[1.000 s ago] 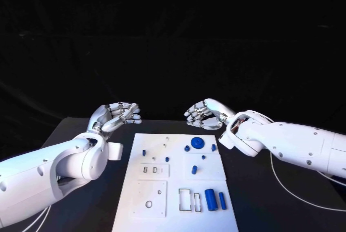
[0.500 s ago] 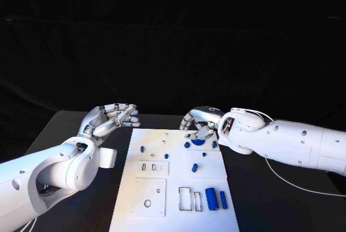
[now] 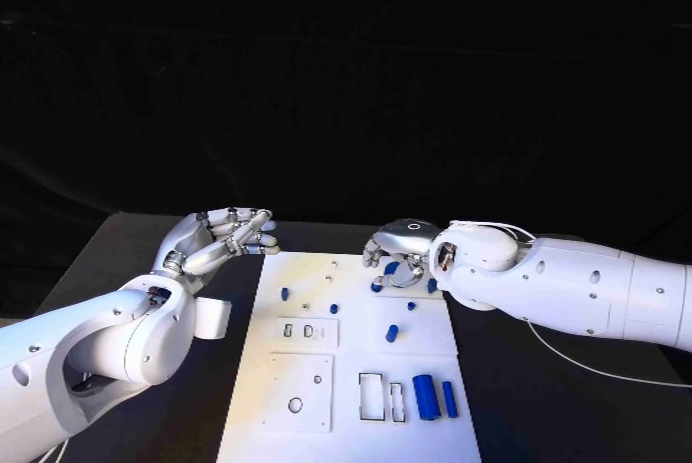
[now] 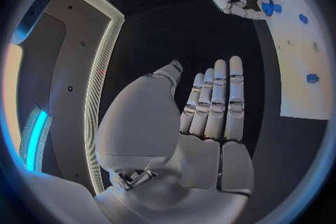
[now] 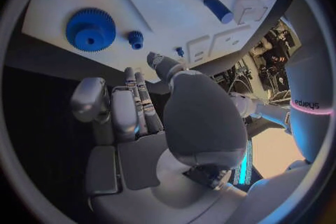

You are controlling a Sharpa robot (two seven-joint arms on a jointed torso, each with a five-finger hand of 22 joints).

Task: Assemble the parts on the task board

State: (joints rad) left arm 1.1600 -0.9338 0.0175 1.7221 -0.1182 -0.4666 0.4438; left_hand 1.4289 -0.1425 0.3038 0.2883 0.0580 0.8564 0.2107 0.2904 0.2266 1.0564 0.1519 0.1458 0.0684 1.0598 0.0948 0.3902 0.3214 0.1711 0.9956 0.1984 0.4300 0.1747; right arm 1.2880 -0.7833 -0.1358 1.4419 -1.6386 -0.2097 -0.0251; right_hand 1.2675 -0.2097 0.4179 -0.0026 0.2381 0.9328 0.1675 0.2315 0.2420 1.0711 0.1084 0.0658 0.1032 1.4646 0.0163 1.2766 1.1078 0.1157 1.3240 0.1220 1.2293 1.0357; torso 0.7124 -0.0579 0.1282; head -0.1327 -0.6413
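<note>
1. Plainly, the right hand (image 3: 400, 251) is the one at work: it hangs over the far end of the board (image 3: 296, 368), just above the blue gear (image 5: 91, 28).
2. From the right wrist view the gear lies flat on the board beyond the fingertips (image 5: 131, 75), out ahead of the palm and a little to one side; I see nothing between the fingers, which are loosely curled and apart, so the hand holds nothing.
3. The gear has no long axis to speak of, being round with its hub up, so I judge the coming grasp turns on the hand dropping straight onto it, not on any twist of the wrist.
4. The left hand (image 3: 224, 238) hovers off the board's far left corner, well apart from the gear; its fingers look bent in the head view but straight and side by side in its own wrist view, and it carries nothing.
5. Nearer the robot than the right hand lie a short peg (image 3: 391, 333) standing upright and two cylinders (image 3: 431, 397) lying lengthwise along the board.
6. The right hand is clearly nearer the gear.
</note>
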